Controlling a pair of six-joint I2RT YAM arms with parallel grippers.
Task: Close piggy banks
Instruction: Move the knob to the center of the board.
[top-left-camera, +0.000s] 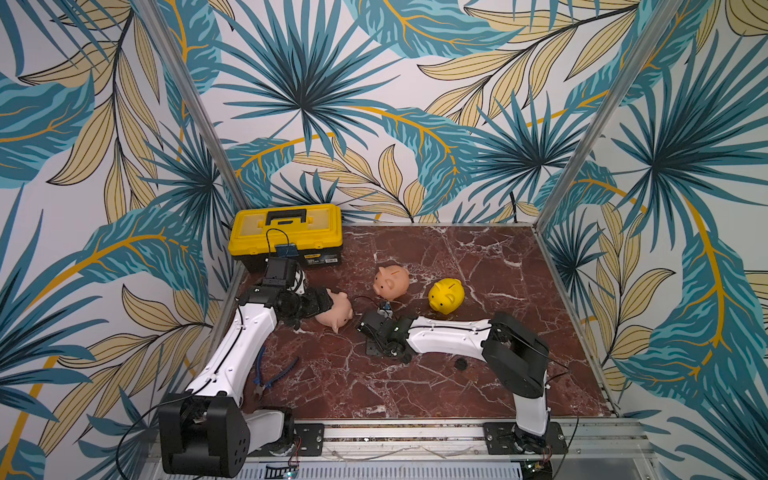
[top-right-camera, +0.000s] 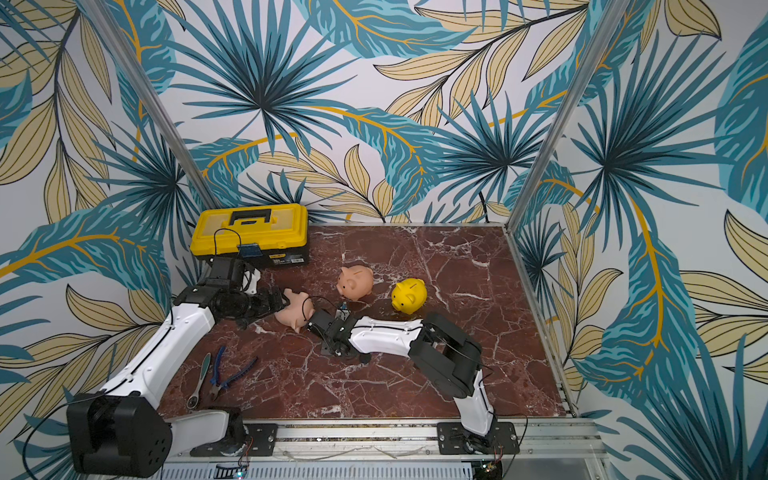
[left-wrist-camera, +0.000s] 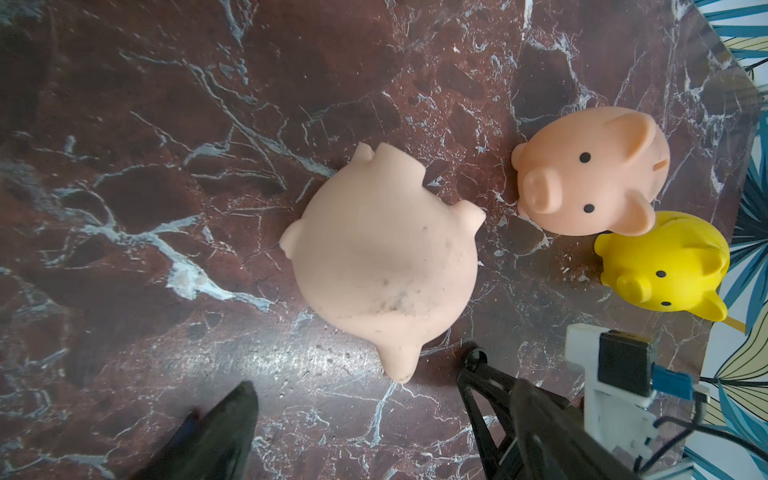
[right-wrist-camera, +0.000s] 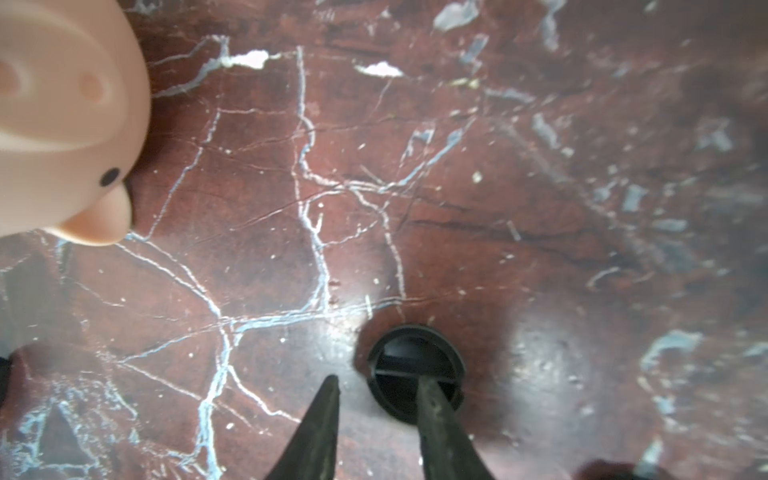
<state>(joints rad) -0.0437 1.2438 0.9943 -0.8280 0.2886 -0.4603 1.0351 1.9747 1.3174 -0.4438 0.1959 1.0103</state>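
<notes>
One yellow toolbox (top-left-camera: 286, 232) stands at the back left corner of the red marble tabletop (top-left-camera: 478, 257), its lid down. Nearer the front on that side we see blue-handled pliers (top-left-camera: 272, 374) lying flat, and in a top view a ratchet wrench (top-right-camera: 201, 378) just beside them.

Next comes the left pincer (left-wrist-camera: 360, 372). Its jaws stand wide apart with nothing gripped. The pale pink piggy bank (left-wrist-camera: 374, 257) lies on its side just ahead of the fingertips, a smooth rounded flank turned to the wrist camera. From the top views we cannot tell whether the pincer touches it.

Right of that pig, the right pincer (right-wrist-camera: 378, 380) points down at the tabletop, jaws partly apart and clamped on nothing. One finger (right-wrist-camera: 436, 415) overlaps a black plug (right-wrist-camera: 415, 353) lying flat, and the other sits just beside its rim.

Further right and toward the back, the peach piggy bank (top-left-camera: 390, 282) stands upright on its feet, coin slot up. Near it on the right, the yellow piggy bank (top-left-camera: 446, 295) also stands upright, apart from its neighbour. A second black plug (top-left-camera: 460, 364) lies beside the right forearm, on the side nearer the front edge and well apart from all three pigs.
</notes>
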